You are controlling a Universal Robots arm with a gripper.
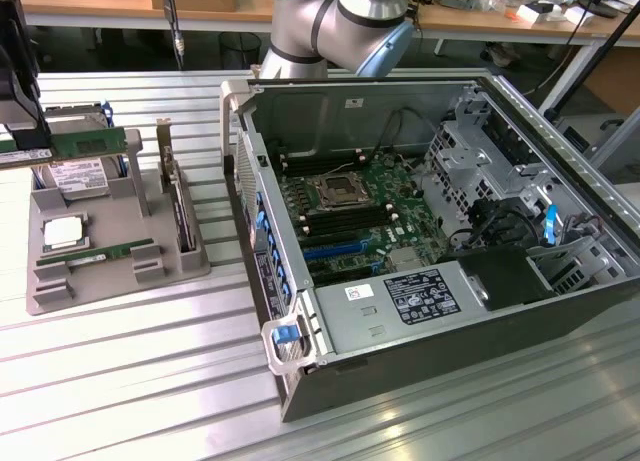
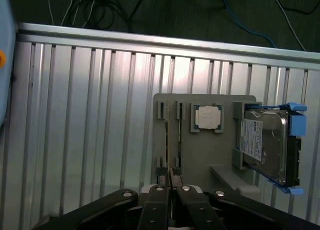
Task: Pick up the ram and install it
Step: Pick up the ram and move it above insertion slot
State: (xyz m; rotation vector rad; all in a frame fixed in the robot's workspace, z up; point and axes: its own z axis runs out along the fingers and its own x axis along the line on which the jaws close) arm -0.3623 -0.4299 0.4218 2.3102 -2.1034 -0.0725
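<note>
Gripper [image 2: 171, 192] pinches the ram [image 1: 75, 144] high above the grey tray [image 1: 110, 283], in which I observe a processor [image 1: 62, 233], hard drive [image 2: 265, 145] and expansion card [image 1: 180, 211]; the open computer case [image 1: 300, 106] stands beside it.

The ram [image 1: 90, 141] is green; the holder [image 1: 110, 276] is grey; the table [image 1: 130, 381] is silver with ribs; the drive caddy [image 2: 299, 124] is blue.

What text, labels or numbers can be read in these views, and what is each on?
None can be read.
The black label on the power supply: too small to read.
The white sticker beside it: too small.
The label on the hard drive: blurred.
The whitish label on the ram held in the tool: too small.
</note>
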